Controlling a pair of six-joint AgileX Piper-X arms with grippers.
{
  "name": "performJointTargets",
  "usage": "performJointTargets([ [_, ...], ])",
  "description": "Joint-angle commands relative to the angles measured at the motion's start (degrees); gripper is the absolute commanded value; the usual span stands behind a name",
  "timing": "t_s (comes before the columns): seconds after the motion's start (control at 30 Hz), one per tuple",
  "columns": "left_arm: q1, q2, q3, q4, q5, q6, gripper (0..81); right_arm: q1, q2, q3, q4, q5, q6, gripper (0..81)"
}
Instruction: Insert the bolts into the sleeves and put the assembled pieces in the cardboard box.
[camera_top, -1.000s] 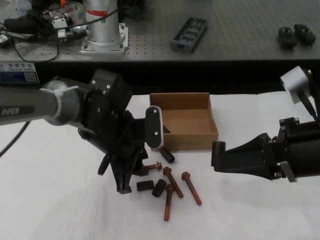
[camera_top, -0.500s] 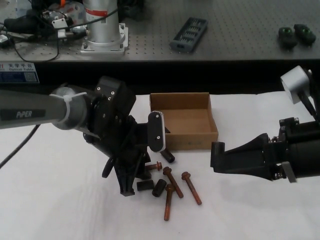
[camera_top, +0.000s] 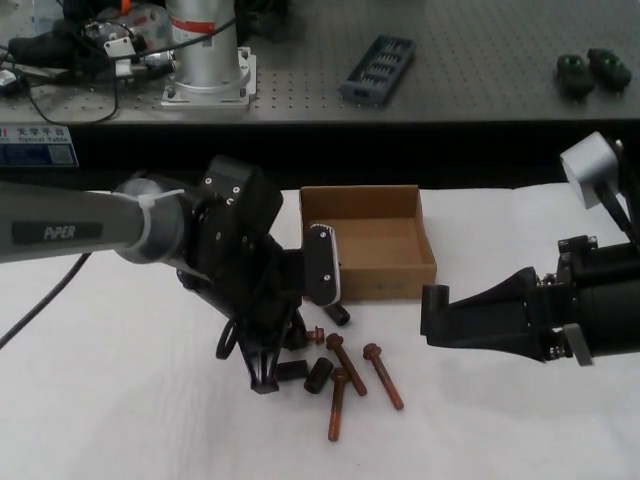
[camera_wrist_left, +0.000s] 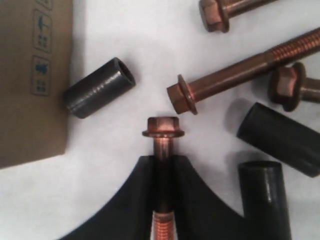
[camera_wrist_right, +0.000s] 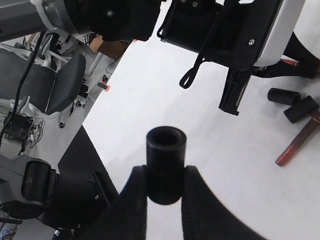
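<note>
In the left wrist view my left gripper is shut on the shank of a copper bolt lying on the white cloth. Around it lie more bolts and black sleeves. From above, the left gripper points down at the left edge of the pile of bolts and sleeves, just in front of the cardboard box. My right gripper is shut on a black sleeve, open end facing the camera. That right gripper hovers right of the pile.
One sleeve lies against the box's front wall, whose side also shows in the left wrist view. Behind the cloth is a perforated bench with a metal post base, cables and a black tray.
My left arm has shifted right and down toward the pile, bringing its fingers onto the small bolt. The right arm with its sleeve has stayed put.
</note>
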Motion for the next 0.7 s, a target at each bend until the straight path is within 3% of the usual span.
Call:
performJointTargets([
  [0.0,0.46,-1.51,-0.07,2.00,-3.47,-7.20,0.6,-0.05,-0.71,-0.18,-0.08,-1.54,-0.35,1.5],
  [0.23,3.44,-14.41,-0.07,5.15,10.34,-31.39,0.6,-0.05,-0.71,-0.18,-0.08,-2.23,-4.06,1.5],
  [0.43,7.73,-24.99,2.93,2.84,20.72,-45.93,0.6,-0.05,-0.71,-0.18,-0.08,-0.41,-12.41,1.5],
  [0.57,10.92,-31.09,9.48,-7.32,28.98,-59.75,0.6,-0.05,-0.71,-0.18,-0.25,3.74,-19.13,1.5],
  [0.67,12.08,-34.66,15.35,-20.27,31.51,-72.27,0.6,-0.05,0.30,-0.18,-2.14,5.61,-21.89,1.5],
])
